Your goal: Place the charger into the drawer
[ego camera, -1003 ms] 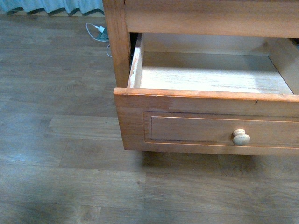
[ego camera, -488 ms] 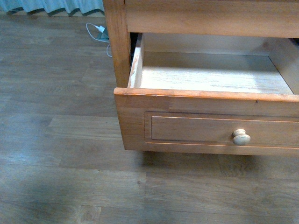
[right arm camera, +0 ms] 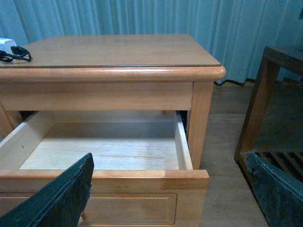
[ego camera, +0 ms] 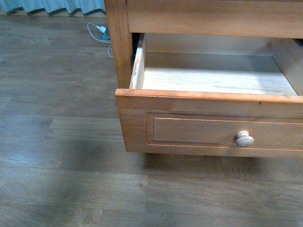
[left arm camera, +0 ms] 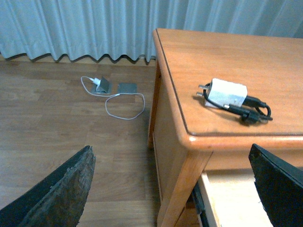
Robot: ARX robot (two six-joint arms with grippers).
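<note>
Only the floor shadow (ego camera: 94, 156) is shifting in the front view, while the drawer (ego camera: 213, 78) is staying open and empty. The charger (left arm camera: 228, 94) is lying on the nightstand surface (left arm camera: 227, 52) above it. The left hand (left arm camera: 171, 156) and right hand (right arm camera: 169, 161) are gaping wide, holding nothing, so the pickup is not yet starting.

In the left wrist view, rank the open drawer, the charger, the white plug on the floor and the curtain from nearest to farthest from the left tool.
1. Drawer: open under the tabletop, right by the left tool.
2. Charger: on the tabletop, near its corner.
3. White plug: down on the floor.
4. Curtain: behind everything.
</note>
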